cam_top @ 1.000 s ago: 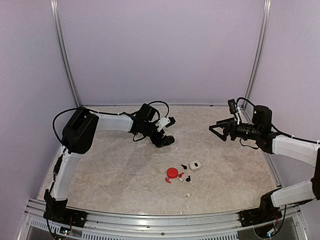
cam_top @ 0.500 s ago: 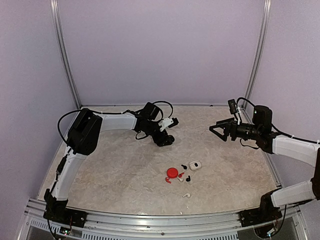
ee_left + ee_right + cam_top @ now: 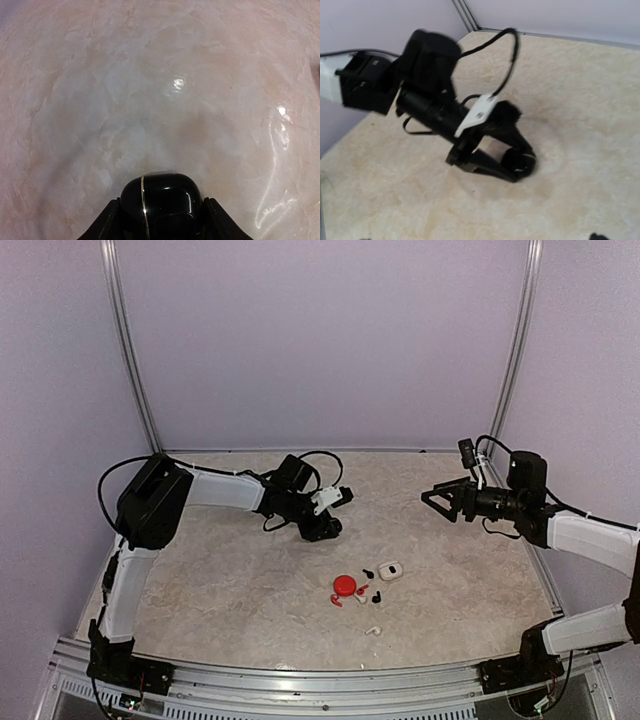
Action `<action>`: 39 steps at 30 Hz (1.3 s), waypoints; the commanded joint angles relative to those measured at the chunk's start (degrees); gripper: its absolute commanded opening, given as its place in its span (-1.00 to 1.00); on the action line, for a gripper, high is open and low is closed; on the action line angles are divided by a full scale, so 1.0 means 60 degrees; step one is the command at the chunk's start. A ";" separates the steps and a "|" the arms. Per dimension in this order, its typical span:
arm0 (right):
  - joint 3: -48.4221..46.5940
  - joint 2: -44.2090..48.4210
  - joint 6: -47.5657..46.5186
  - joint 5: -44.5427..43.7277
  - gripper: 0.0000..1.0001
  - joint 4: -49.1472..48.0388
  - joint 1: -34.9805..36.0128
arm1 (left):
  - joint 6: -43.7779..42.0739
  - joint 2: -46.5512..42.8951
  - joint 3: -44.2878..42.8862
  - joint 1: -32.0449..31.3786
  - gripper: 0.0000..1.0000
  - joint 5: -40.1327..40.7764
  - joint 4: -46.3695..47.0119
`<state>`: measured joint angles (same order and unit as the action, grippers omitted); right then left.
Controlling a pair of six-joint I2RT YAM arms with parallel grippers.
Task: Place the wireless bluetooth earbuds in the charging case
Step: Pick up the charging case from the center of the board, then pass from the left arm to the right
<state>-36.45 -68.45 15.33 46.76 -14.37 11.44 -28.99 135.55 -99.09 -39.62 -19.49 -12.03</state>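
A: What is the left tool (image 3: 161,222) doing?

B: It is pinching a rounded black case (image 3: 160,195) between its fingers. Only the left wrist view is showing that seamed shell close up. The right wrist view is showing the same tool side-on, low over the counter (image 3: 250,590).

A: And the right tool (image 3: 437,498)?

B: It is hanging spread, well apart, at about 3 o'clock from the left one in the top view.

A: The wireless bluetooth earbuds (image 3: 376,597)?

B: They are lying loose at about 5 o'clock from the left tool, scattered around a red case (image 3: 345,585) and a white case (image 3: 390,570). Only the top view is showing them.

A: Anything different?

B: The left elbow is sitting slightly further toward 9 o'clock and the left tool slightly further toward 6 o'clock than half a second ago. The buds are lying where they were.
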 commanded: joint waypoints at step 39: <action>-0.1411 -0.0838 0.1350 0.1379 0.17 0.2731 0.3291 | -0.3849 -0.6009 0.4771 -0.4404 -0.15 0.3230 0.3122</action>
<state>-43.22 -72.29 23.46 55.94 1.32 29.63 -51.70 101.51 -69.38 -65.36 -0.60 7.20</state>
